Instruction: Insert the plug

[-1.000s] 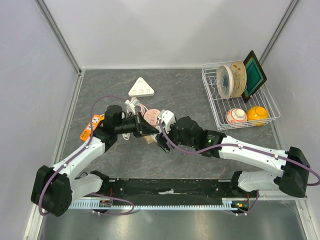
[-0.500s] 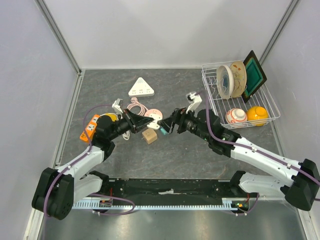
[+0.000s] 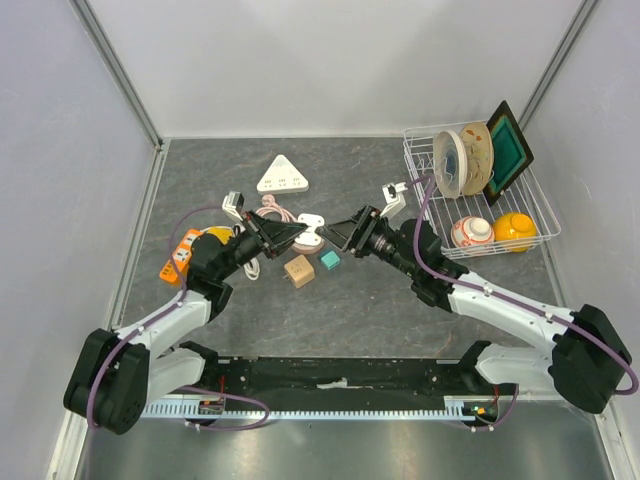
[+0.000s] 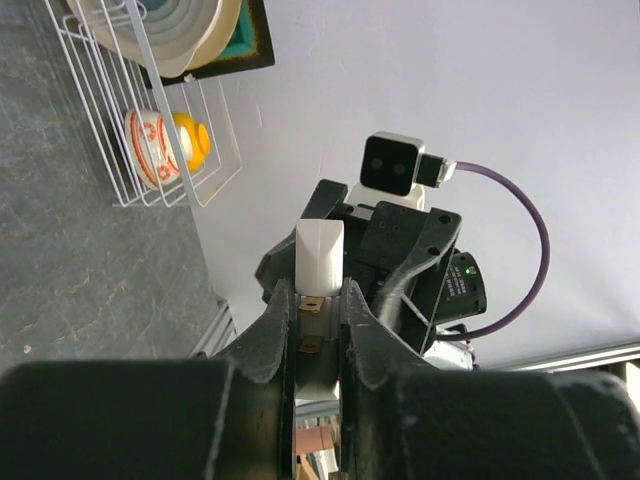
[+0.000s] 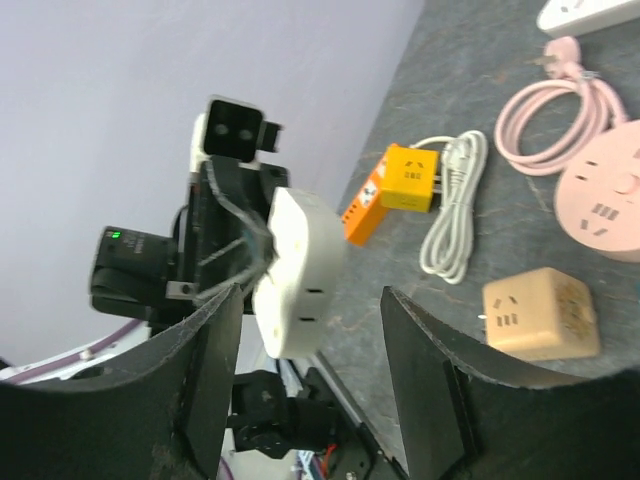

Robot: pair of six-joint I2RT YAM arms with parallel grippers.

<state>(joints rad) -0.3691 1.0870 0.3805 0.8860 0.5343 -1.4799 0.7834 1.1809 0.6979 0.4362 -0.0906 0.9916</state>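
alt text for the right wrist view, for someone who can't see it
The left gripper holds a white adapter, socket face toward the camera, framed between the open fingers of the right gripper. On the grey table beyond lie an orange adapter, a white cable, a pink round power strip and pink cable, and a beige cube adapter.

Your surface [image 3: 350, 320] is dark grey with a stone pattern. Toward the back you have a white triangular power strip [image 3: 283, 176] lying flat. Just nearer sits a coiled pink cable [image 3: 271, 212], which runs to a round pink power strip [image 5: 610, 195]. At the left edge lies an orange-and-yellow adapter [image 3: 178, 258], with a looped white cable [image 5: 455, 215] just beside it. Near the middle, a tan cube adapter [image 3: 298, 271] and a small teal block [image 3: 330, 260] lie close together, not touching. A white wire rack [image 3: 500, 250] stands at your right rear corner.
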